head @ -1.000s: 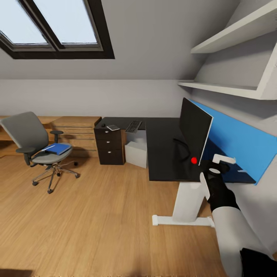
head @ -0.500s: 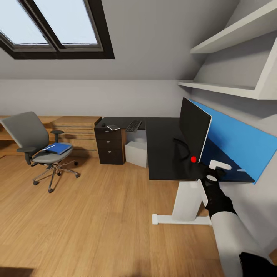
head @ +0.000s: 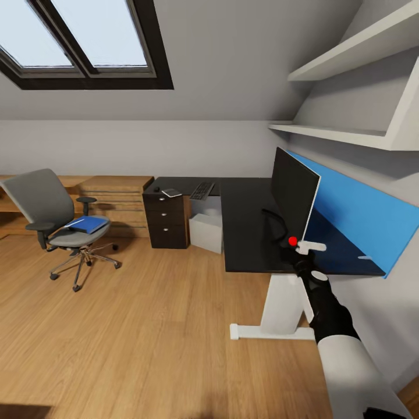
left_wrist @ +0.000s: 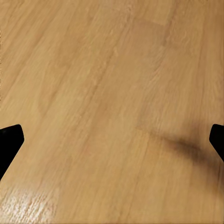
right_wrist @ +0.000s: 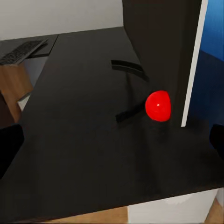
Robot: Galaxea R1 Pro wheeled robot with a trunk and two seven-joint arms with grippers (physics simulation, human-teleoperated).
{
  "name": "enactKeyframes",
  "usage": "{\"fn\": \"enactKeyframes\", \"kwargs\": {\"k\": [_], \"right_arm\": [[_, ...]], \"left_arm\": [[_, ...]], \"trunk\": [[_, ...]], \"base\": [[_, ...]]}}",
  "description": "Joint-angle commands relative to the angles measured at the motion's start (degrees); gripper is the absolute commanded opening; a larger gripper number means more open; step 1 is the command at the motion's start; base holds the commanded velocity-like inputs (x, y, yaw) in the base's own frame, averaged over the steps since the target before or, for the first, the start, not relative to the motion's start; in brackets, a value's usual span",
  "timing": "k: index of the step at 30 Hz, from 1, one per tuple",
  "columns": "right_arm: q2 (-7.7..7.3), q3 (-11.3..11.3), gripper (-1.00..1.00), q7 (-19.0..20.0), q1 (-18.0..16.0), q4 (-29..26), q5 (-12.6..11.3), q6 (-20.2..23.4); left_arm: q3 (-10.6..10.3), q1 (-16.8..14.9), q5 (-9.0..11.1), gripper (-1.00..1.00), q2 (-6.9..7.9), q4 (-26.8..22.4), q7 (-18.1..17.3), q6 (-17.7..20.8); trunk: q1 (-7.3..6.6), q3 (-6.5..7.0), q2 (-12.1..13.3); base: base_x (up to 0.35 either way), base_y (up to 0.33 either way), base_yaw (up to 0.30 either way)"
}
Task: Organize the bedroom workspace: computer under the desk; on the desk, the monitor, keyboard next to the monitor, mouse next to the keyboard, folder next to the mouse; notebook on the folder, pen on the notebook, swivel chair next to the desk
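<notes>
The right claw (head: 297, 249), at the lower right, was spread wide just beside the monitor (head: 294, 198) near the desk (head: 247, 233) edge. A bump there could tip the monitor off. The left claw (left_wrist: 112, 140) was spread over bare floor (head: 145, 326), which had lots of room. The folder (head: 87, 224) lay on the chair (head: 55, 218), far left.

Attic home office: sloped ceiling with skylight (head: 75, 41), wood-plank floor (head: 145, 337), black L-shaped worktop (head: 247, 233) carrying a monitor (head: 294, 195), grey swivel chair (head: 52, 218), white wall shelves (head: 349, 134).
</notes>
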Motion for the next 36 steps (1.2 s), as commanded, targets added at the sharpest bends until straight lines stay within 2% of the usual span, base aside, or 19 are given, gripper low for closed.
{"fn": "enactKeyframes", "kwargs": {"k": [1, 4, 8, 12, 23, 36], "right_arm": [[-0.10, -0.13, 1.00, 1.22, 0.14, -0.23, 0.30, 0.37], [-0.56, -0.29, 1.00, 4.61, 1.33, -1.48, 0.25, 0.43], [-0.73, -0.70, 1.00, 5.58, 2.40, -2.84, 0.24, 0.27], [-0.81, -1.04, 1.00, 6.04, 3.45, -3.72, 0.25, 0.12], [-0.76, -1.24, 1.00, 6.25, 4.47, -4.17, 0.17, 0.02], [-0.51, -1.31, 1.00, 6.26, 4.65, -4.19, -0.09, 0.10]], "left_arm": [[-0.04, -0.03, 0.33, 1.00, 0.02, 0.02, 0.00, -0.20], [0.00, -0.03, 0.44, 1.00, 0.12, 0.02, -0.05, -0.28], [0.05, -0.03, 0.51, 1.00, 0.10, 0.02, 0.12, -0.27], [0.08, -0.03, 0.55, 1.00, 0.09, 0.02, 0.28, -0.26], [0.12, -0.03, 0.56, 1.00, 0.22, 0.05, 0.35, -0.24], [0.14, -0.03, 0.57, 1.00, 0.30, 0.10, 0.38, -0.24]], "trunk": [[0.00, -0.06, -0.03], [0.00, -0.06, -0.03], [0.00, -0.06, -0.03], [0.00, -0.06, -0.03], [0.00, -0.06, -0.03], [0.00, -0.06, -0.03]], "base": [[0.000, 0.000, 0.000], [0.000, 0.000, 0.000], [0.000, 0.000, 0.000], [0.000, -0.080, 0.000], [0.058, -0.257, 0.000], [0.005, -0.029, 0.000]]}}
